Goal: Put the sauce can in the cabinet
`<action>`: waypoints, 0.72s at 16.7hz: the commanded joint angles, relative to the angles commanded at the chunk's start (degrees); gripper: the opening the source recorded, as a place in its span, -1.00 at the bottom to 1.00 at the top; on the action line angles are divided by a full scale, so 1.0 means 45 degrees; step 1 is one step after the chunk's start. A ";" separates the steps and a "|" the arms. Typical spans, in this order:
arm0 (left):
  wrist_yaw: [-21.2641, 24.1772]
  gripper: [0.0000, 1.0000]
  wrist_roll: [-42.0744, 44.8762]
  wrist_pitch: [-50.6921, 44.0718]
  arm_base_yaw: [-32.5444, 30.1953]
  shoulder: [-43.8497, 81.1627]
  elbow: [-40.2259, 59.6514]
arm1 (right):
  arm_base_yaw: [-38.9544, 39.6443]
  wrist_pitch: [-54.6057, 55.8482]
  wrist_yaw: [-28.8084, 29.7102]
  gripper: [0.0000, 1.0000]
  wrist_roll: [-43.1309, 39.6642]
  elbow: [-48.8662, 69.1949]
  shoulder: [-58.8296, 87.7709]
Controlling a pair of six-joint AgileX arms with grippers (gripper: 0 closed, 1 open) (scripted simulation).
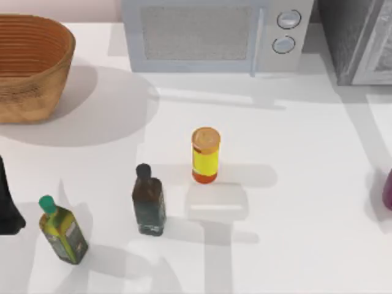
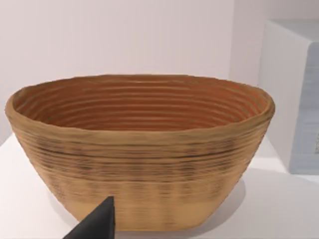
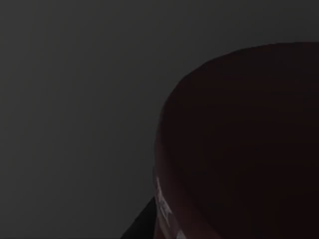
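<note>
**Left gripper low before the basket, sauce can at the far right**

Closest to the lens, the left gripper (image 2: 94, 226) pokes up as a dark tip in its wrist view; I cannot tell whether it is open or closed. Directly ahead of it stands the woven basket (image 2: 142, 164), upright, with a ribbed brown hollow.

From above, the sauce can (image 1: 388, 190) is a maroon sliver at the table's right edge, across the whole table from the left gripper and well apart from it. Beyond the can, in the far right corner, sits the cabinet (image 1: 352, 43), with speckled dark-grey sides and a paler framed door. Beside the cabinet, towards the left gripper's side, is the light-grey microwave (image 1: 208, 33) with two round knobs.

Mid-table stands the yellow orange-capped container (image 1: 205, 156). Nearer the left arm (image 1: 8, 205) come the dark bottle (image 1: 149, 202) and then the green-capped oil bottle (image 1: 61, 233), which stands upright and is the nearest thing to that arm, though apart from it.

The table (image 1: 306, 184) is plain white, crossed by soft grey shadows from the basket, the bottles and the microwave. A pale wall (image 2: 124, 35) rises behind the basket.

The right wrist view is dark, so I cannot tell the right gripper's state.
</note>
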 joint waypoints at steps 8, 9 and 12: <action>0.0000 1.00 0.0000 0.0000 0.0000 0.0000 0.0000 | 0.0000 0.0000 0.0000 0.06 0.0000 0.0000 0.0000; 0.0000 1.00 0.0000 0.0000 0.0000 0.0000 0.0000 | 0.0000 0.0000 0.0000 0.21 0.0000 0.0000 0.0000; 0.0000 1.00 0.0000 0.0000 0.0000 0.0000 0.0000 | 0.0000 0.0000 0.0000 0.66 0.0000 0.0000 0.0000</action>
